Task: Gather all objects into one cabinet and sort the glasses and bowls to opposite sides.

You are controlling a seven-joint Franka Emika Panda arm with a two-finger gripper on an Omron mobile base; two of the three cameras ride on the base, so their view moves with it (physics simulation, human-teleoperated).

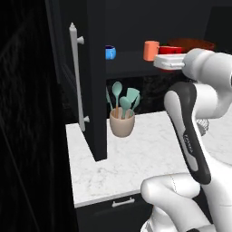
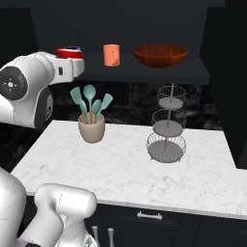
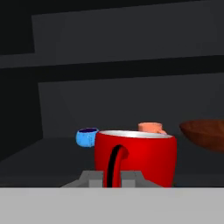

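1. Standing back a bit, the far left is the tall black cabinet door [image 1: 96, 81], swung open, with a long silver bar handle [image 1: 76, 74] running down it.
2. Just past the door edge, on the dark shelf [image 2: 159, 72] of the black wall cabinet, sits a squat bright-blue cup [image 1: 110, 52]. It's the leftmost thing up there, a bit further back than the others.
3. Below it on the white marble counter [image 1: 136, 158] there's a beige utensil crock [image 1: 122, 123] stuffed with teal spatulas and spoons. Nothing touching it.
4. Next along the shelf is the orange mug [image 2: 111, 55], upright, standing on its own. In the hand view it peeks out behind the red one.
5. Then the glossy red cup [image 3: 135, 157], right at the white arm's wrist. In the hand view it does show a loop handle, facing the camera. The two-finger gripper [image 3: 111, 178] looks closed down tight at that handle, the dark finger tips either side of it at the cup's base, so I'd call it pinched on the cup. Whether the cup's bottom is resting on the shelf or just above it, can't tell.
6. Right of that, the wide reddish-brown bowl [image 2: 160, 55] sits on the shelf's right side, well apart from the blue cup.
7. Down on the counter under the bowl stands a three-tier wire basket stand [image 2: 167, 126].
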